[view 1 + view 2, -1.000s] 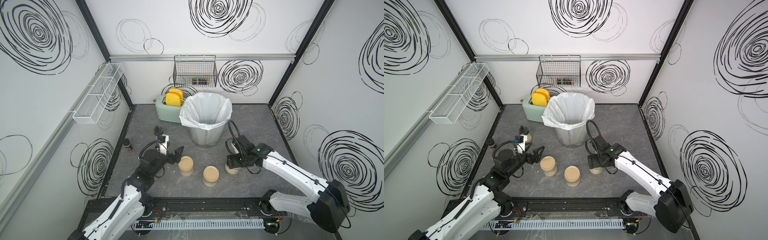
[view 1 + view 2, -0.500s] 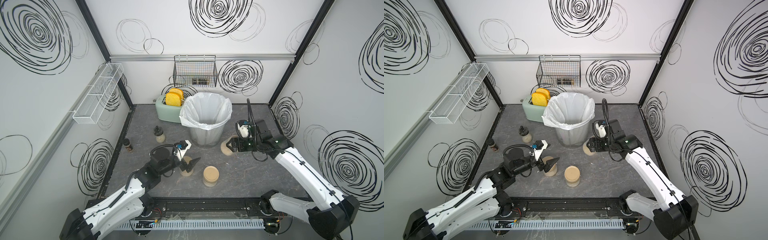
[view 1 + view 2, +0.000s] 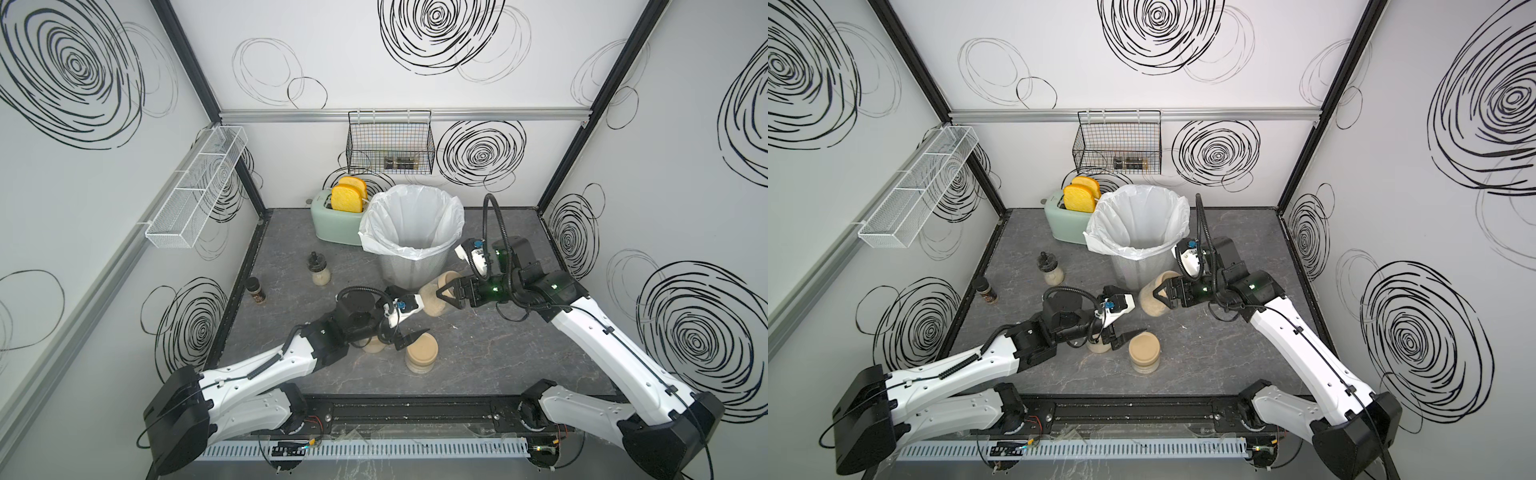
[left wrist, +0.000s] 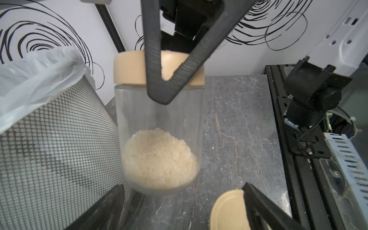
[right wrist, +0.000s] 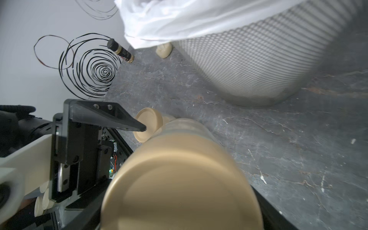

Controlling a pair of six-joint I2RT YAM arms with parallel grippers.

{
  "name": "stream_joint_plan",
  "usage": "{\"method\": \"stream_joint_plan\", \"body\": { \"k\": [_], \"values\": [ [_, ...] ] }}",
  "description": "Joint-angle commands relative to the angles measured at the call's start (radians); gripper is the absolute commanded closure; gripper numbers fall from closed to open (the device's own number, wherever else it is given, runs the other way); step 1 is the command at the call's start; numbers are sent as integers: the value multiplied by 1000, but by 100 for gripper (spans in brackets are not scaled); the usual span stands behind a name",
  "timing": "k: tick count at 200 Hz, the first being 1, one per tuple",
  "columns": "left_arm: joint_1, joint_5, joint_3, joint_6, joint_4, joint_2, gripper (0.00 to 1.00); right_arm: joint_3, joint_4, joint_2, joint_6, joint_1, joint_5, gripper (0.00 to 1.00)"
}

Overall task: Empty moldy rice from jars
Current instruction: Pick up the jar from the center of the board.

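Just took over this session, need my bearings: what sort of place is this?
Probably a mock kitchen in a robot test cell: a mint toaster with toast and a lined mesh bin stand on a stone-look worktop, boxed in by white panels printed with black swirls.

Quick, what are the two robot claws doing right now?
Left gripper: open, holding nothing.
Right gripper: closed on the lid end of a jar, holding it off the table.

No legible text is showing in any view. The spice shaker (image 5: 120, 51) is carrying a printed label (image 5: 125, 54), lettering too small to read.
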Motion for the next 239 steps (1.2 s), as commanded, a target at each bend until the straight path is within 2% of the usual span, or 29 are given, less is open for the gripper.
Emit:
{"method": "stream_joint_plan", "body": {
  "k": [1,52,164,184,218,239],
  "values": [
    [-9,23,38,33,105,26,4,36,114,-26,16,57,-42,47],
    [-12,-22,37,18,148,62,4,51,145,-4,32,134,-44,48],
    [-3,-11,38,-48,195,126,4,42,186,-23,42,144,-120,48],
    [-2,-3,38,-53,199,123,0,36,188,-24,45,144,-116,48],
    [6,14,29,-72,220,106,17,34,189,-22,42,144,-88,45],
    [17,17,-4,-116,284,83,25,29,199,-18,48,143,-74,36]
  ]
}}
